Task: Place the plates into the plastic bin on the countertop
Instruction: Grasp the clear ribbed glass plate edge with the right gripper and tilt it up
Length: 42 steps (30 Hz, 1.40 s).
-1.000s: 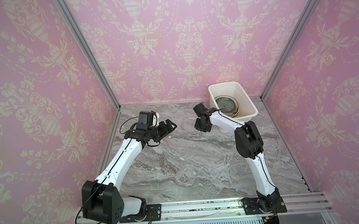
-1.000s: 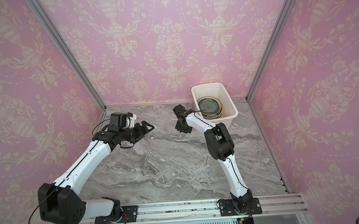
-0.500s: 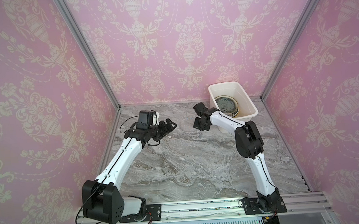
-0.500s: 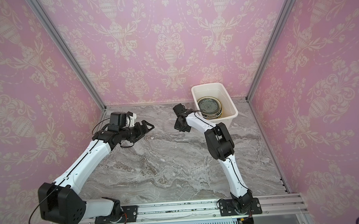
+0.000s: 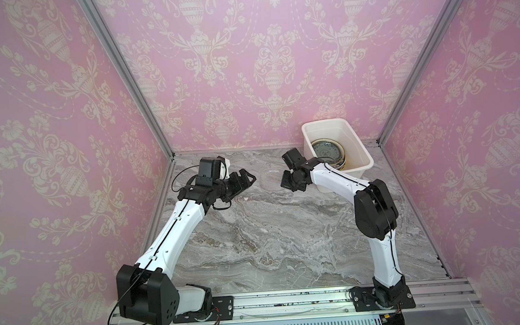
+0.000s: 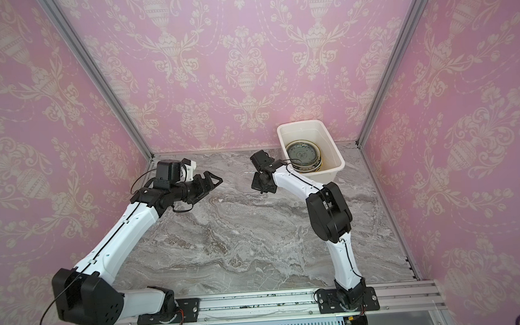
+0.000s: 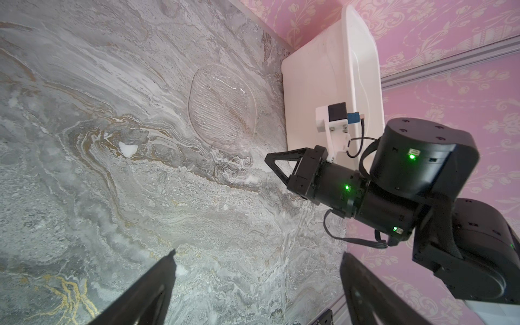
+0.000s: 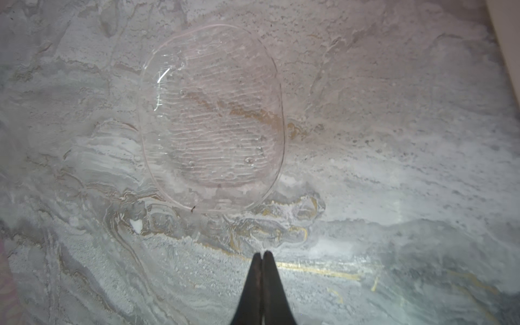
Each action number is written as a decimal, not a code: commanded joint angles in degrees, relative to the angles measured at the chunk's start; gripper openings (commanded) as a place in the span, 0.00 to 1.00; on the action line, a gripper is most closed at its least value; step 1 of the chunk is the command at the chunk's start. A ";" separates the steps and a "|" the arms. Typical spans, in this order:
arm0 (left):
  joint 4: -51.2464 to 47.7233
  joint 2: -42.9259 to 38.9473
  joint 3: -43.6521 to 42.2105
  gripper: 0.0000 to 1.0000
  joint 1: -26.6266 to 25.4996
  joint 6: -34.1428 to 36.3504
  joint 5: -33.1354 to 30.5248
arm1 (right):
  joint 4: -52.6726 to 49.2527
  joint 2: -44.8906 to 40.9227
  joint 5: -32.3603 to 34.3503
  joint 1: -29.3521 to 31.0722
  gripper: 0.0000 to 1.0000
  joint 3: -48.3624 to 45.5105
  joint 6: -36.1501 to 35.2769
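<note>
A clear glass plate [image 8: 211, 118] is seen lying flat on the table [image 5: 272, 236], towards the back, between the two arms and just beside the bin [image 5: 367, 163]. The bin is set at the back right corner of the table, and a stack of plates [image 5: 327, 151] is held inside it, a patterned one with a dark rim on top. The right tool [image 8: 262, 254] is shown pressed fully together with nothing between its jaws; its tip is pointed at the glass plate and is kept just short of the rim, apart from it. The left tool [image 7: 257, 261] is spread wide and is held empty above the table, on the far side of the glass plate from the bin and aimed towards it. No other plate is seen on the table.
</note>
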 commanded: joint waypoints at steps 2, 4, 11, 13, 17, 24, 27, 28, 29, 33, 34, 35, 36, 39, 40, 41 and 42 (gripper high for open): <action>-1.92 -4.66 -0.08 0.93 0.38 0.57 0.96 | 0.13 -2.60 0.02 0.09 0.12 -2.24 0.07; -2.66 -6.13 -0.82 0.93 0.38 0.64 0.53 | 0.40 -1.83 -0.63 -0.34 0.26 -1.69 0.95; -3.93 -8.23 -2.85 0.93 0.42 0.81 -0.64 | 1.73 4.40 -1.83 -2.57 0.50 1.71 7.23; -3.99 -7.63 -2.83 0.93 0.43 0.99 -0.51 | 1.49 6.86 -2.31 -2.94 0.50 3.79 7.55; -3.85 -5.45 -1.84 0.93 0.55 2.12 -0.22 | -0.75 12.11 -3.17 -3.17 0.49 10.37 6.60; -2.35 -1.56 -0.75 0.93 0.81 2.76 0.74 | -0.86 17.13 -3.79 -3.92 0.33 15.11 7.02; -1.85 -0.63 -0.70 0.93 0.83 2.83 1.08 | -0.59 18.21 -4.20 -4.16 0.23 16.06 7.03; -1.81 -0.43 -0.71 0.93 0.87 2.82 1.17 | -0.44 18.43 -4.23 -4.11 0.19 16.28 6.94; -1.81 -0.19 -0.73 0.93 0.97 2.84 1.28 | -0.34 18.56 -4.28 -4.13 0.16 16.38 6.86; -1.59 0.00 -0.71 0.93 1.08 2.85 1.36 | -0.08 18.40 -4.47 -4.09 0.07 16.13 6.35; -1.55 -0.01 -0.60 0.94 1.04 2.84 1.37 | -0.18 18.24 -4.49 -4.07 0.06 16.00 6.11; -1.63 -0.09 -0.63 0.93 1.06 2.80 1.36 | -0.05 18.13 -4.37 -4.07 0.04 15.77 5.93; -1.66 -0.16 -0.50 0.94 1.07 2.76 1.39 | -0.04 17.98 -4.33 -4.06 0.02 15.62 5.73; -1.89 -0.59 -0.47 0.94 1.07 2.65 1.28 | 0.05 17.20 -4.33 -4.09 0.00 15.11 5.18; -1.99 -0.79 -0.36 0.93 1.06 2.67 1.20 | 0.09 16.74 -4.31 -4.05 0.00 15.06 4.96; -2.19 -0.95 -0.25 0.93 1.07 2.67 1.15 | 0.23 16.28 -4.35 -4.00 0.00 14.90 4.65; -2.25 -1.09 -0.11 0.93 1.03 2.67 1.10 | 0.21 15.89 -4.36 -3.93 0.00 14.89 4.31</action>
